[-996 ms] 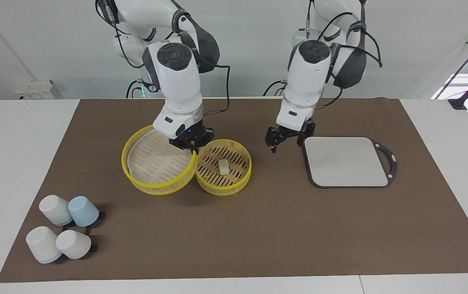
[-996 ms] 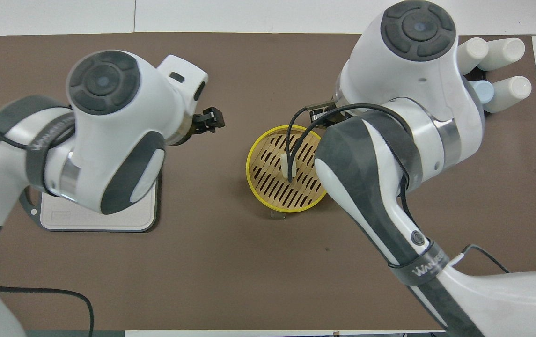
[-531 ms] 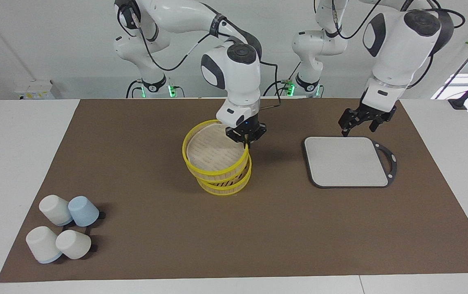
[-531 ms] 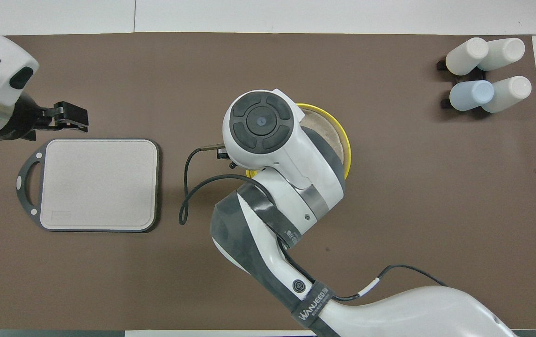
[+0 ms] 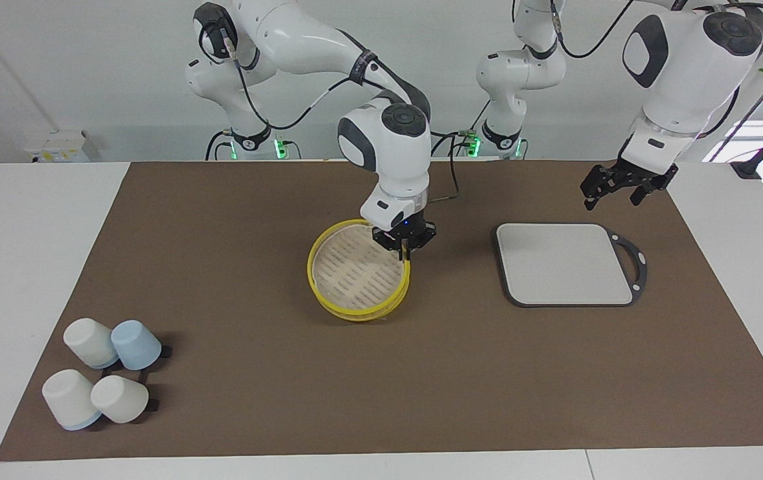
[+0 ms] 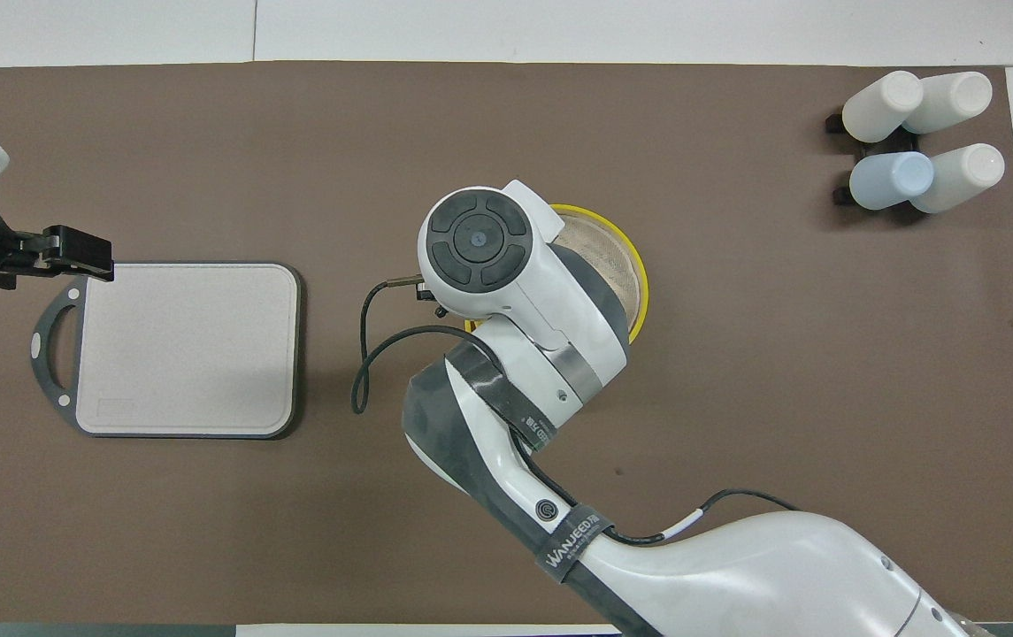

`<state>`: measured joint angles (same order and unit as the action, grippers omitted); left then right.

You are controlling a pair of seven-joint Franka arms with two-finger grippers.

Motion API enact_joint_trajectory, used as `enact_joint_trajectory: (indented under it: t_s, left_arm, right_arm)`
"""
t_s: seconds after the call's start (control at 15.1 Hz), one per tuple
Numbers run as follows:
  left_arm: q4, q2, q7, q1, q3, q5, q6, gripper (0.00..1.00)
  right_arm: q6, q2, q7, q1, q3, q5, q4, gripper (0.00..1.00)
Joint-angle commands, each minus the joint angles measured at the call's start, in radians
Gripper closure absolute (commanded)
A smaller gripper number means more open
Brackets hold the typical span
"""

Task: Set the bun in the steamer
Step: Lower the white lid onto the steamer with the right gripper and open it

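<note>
- Right arm: it reaches from its base out over the middle of the brown mat (image 5: 421, 373), forearm angled down and wrist vertical, so the right hand (image 5: 405, 248) points straight down at the steamer (image 5: 360, 272).
- Right hand: its fingers are closed on the steamer's yellow rim, on the edge toward the left arm's end of the tabletop. In the overhead view the arm's wrist housing hides the hand entirely.
- Steamer: it stands on the mat near the middle of the tabletop, one basket with its lid on top. The lid sits on the basket with a slight offset; a sliver of the lower yellow rim shows beneath it. The lid's pale woven top is visible.
- Bun: it cannot be seen in either view.
- Left arm: raised and folded back toward its own end of the tabletop, waiting. The left hand (image 5: 626, 181) hangs in the air over the mat by the handle end of the grey tray (image 5: 564, 264), fingers spread apart and holding nothing.
- Grey tray: it lies flat on the mat toward the left arm's end, well apart from the steamer.
- Cups (image 5: 104, 380): four, three white and one pale blue, cluster at the right arm's end, farther from the robots than the steamer.
</note>
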<state>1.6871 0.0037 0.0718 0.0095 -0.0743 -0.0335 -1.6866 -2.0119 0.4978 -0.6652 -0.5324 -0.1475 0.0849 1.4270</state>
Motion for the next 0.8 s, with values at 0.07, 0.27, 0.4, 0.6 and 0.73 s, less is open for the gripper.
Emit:
enact_joint_trajectory:
  t_s: [0.07, 0.27, 0.4, 0.6, 0.73]
  left_arm:
    - [0.039, -0.042, -0.017, 0.007, -0.004, 0.000, -0.004, 0.00]
    - [0.042, -0.042, -0.017, 0.009, -0.004, 0.000, -0.005, 0.00]
    - [0.045, -0.045, -0.017, 0.009, -0.004, 0.001, -0.004, 0.00]
    - [0.060, -0.056, -0.017, 0.010, -0.004, 0.015, -0.007, 0.00]
    - [0.091, -0.079, -0.017, 0.010, -0.004, 0.015, -0.015, 0.00]
  right_arm:
    - [-0.027, -0.025, -0.002, 0.008, -0.003, 0.016, 0.050, 0.86]
    - [-0.083, -0.039, -0.004, 0.017, -0.004, 0.010, 0.098, 0.87]
    - [-0.120, -0.054, -0.005, 0.017, -0.006, 0.003, 0.144, 0.87]
    - [-0.151, -0.058, -0.007, 0.020, -0.006, -0.004, 0.162, 0.81]
    - [-0.166, -0.059, -0.005, 0.034, -0.006, -0.005, 0.176, 0.79]
